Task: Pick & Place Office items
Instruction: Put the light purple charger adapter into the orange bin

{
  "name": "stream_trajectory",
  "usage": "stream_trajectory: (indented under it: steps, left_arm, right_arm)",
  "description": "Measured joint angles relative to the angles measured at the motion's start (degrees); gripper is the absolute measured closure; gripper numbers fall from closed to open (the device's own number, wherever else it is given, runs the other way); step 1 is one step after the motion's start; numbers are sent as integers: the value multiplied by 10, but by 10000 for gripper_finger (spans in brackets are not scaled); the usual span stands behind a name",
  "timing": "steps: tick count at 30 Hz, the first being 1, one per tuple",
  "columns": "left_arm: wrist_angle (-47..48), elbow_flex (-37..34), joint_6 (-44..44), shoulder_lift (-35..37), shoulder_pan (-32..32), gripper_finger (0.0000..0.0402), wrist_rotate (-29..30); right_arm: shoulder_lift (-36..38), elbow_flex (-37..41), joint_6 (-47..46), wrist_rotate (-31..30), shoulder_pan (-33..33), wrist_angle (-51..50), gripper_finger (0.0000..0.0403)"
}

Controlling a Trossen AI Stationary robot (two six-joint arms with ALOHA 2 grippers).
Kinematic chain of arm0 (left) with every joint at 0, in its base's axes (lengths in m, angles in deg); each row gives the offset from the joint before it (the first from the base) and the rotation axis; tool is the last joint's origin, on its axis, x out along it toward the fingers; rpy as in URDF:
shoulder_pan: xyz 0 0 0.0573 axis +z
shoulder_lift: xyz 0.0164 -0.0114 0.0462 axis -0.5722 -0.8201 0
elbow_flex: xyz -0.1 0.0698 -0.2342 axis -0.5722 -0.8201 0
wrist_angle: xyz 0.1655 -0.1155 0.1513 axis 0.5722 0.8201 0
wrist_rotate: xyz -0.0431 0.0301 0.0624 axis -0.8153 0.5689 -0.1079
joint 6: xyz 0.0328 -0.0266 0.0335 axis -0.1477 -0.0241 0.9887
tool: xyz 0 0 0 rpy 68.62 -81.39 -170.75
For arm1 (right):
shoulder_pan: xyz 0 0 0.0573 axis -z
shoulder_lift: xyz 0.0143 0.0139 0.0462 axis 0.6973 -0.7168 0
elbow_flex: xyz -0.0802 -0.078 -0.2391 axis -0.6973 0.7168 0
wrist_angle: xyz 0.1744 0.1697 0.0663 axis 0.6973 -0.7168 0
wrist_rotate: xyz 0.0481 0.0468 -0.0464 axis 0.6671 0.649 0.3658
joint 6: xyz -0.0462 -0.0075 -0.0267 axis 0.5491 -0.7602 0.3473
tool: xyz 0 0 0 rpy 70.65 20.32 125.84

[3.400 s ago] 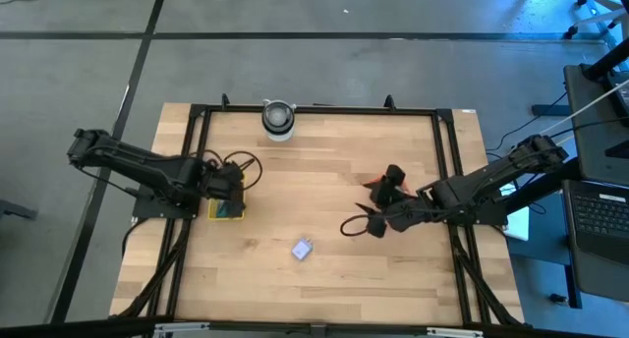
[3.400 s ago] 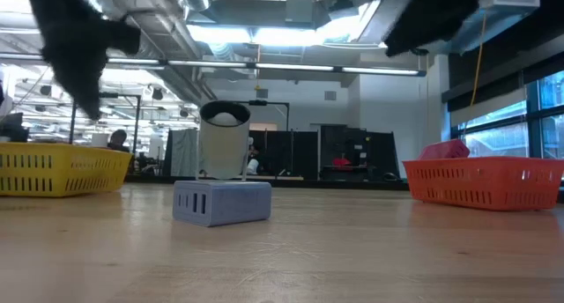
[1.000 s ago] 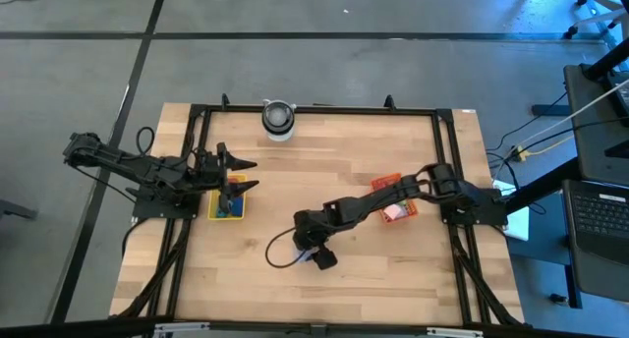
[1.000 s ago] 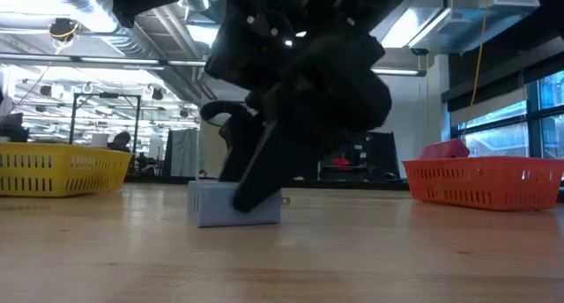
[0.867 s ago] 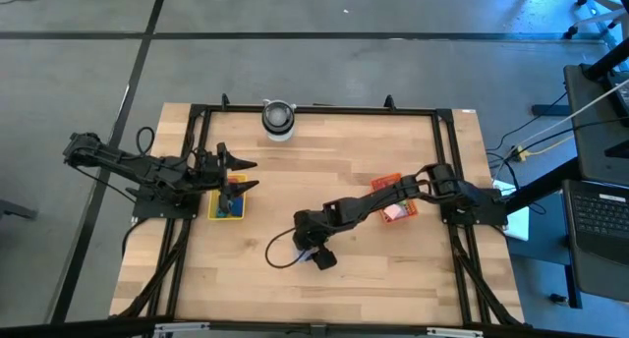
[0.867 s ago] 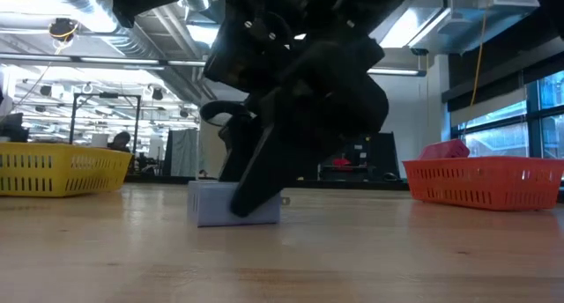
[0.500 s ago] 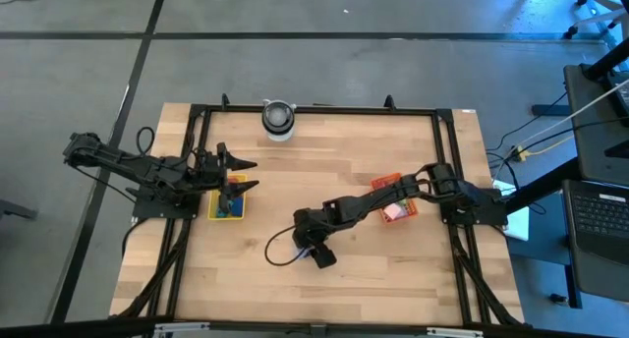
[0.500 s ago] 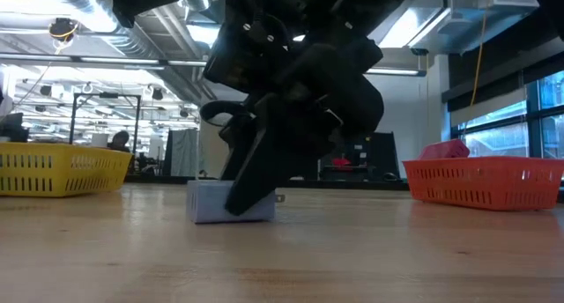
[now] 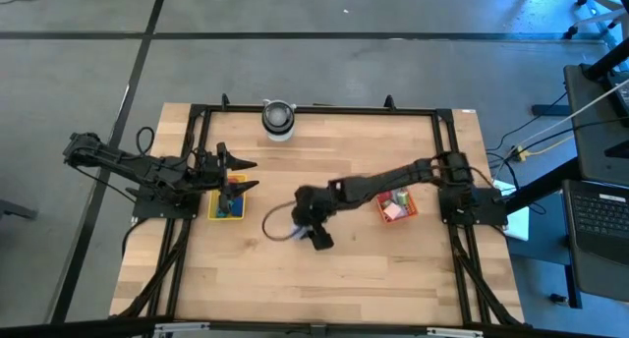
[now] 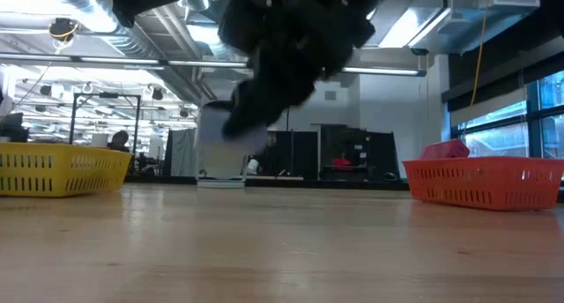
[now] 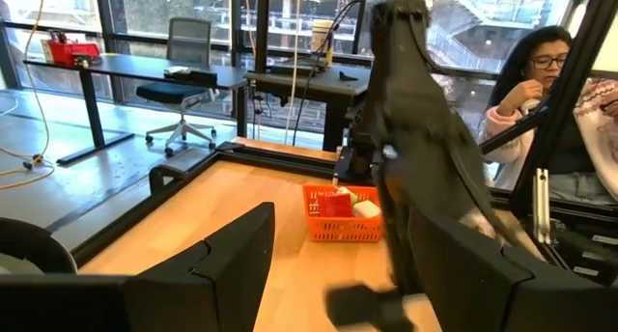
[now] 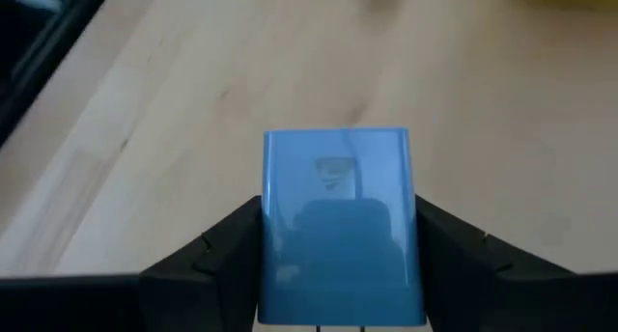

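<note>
Mid-table, our right gripper [image 12: 338, 274] has just lifted the blue office item [image 12: 338, 226] clear of the table [image 9: 393, 269], fingers clamped on it, bound for a tray, while the left gripper [image 9: 239, 176] waits released over the yellow tray [image 9: 218, 212].

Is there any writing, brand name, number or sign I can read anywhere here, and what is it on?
None can be read.
The blue block held in the right gripper has a faint mark on its face: too blurred to read.
The orange tray and the pieces in it: no lettering can be made out.
The yellow tray: none visible.
The cylinder: none visible.
</note>
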Motion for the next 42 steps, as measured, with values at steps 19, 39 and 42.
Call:
stream_trajectory:
  steps: [19,39,42]
  left_arm:
    - [54,0,2,93,-2,167,-32]
    - [-131,-126,160,99,3,167,-62]
    - [-192,-172,153,110,13,167,-61]
  right_arm:
    - [455,187,-49,-192,103,-26,193]
    - [757,533,-363,-395,21,-41,193]
    - [757,534,-376,-403,16,-64,193]
